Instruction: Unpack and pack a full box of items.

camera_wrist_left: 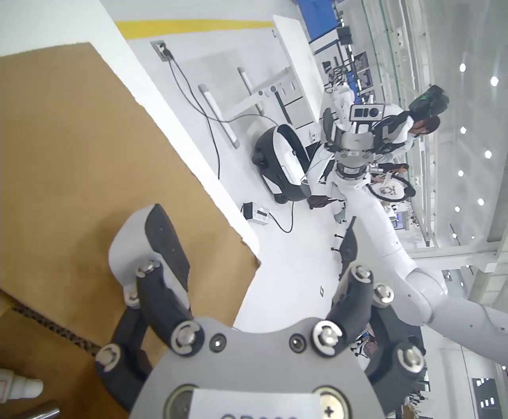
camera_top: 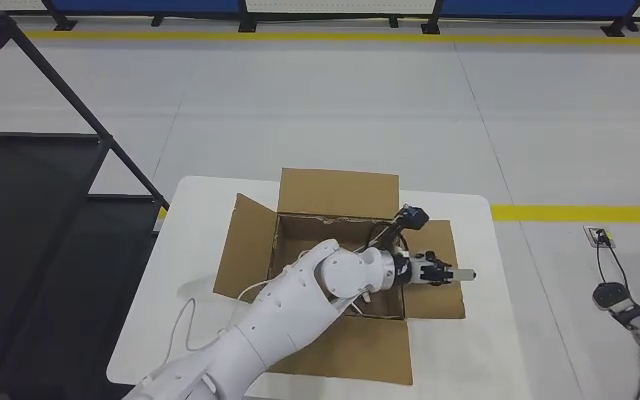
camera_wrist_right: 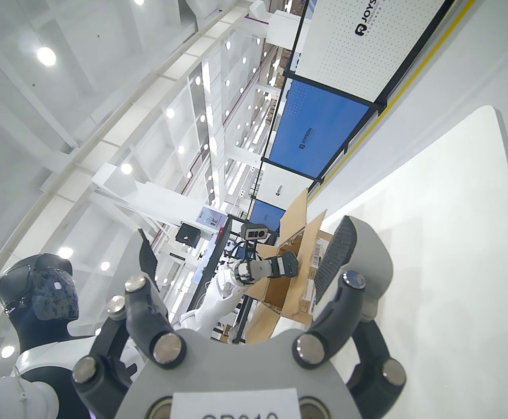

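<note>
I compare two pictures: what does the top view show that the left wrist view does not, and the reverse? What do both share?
Top view adds: the whole cardboard box, all four flaps folded out, on the white table, with the left arm across its opening.
Left wrist view adds: the left gripper clearly open, and a white item beside a grey metal piece near the box's corrugated edge.
Shared: the flap under the gripper, the yellow floor line, the floor socket.

White table [camera_top: 195, 250], black rack [camera_top: 60, 180] alongside, yellow floor line [camera_top: 570, 212], floor socket [camera_top: 598, 237] with cable.
</note>
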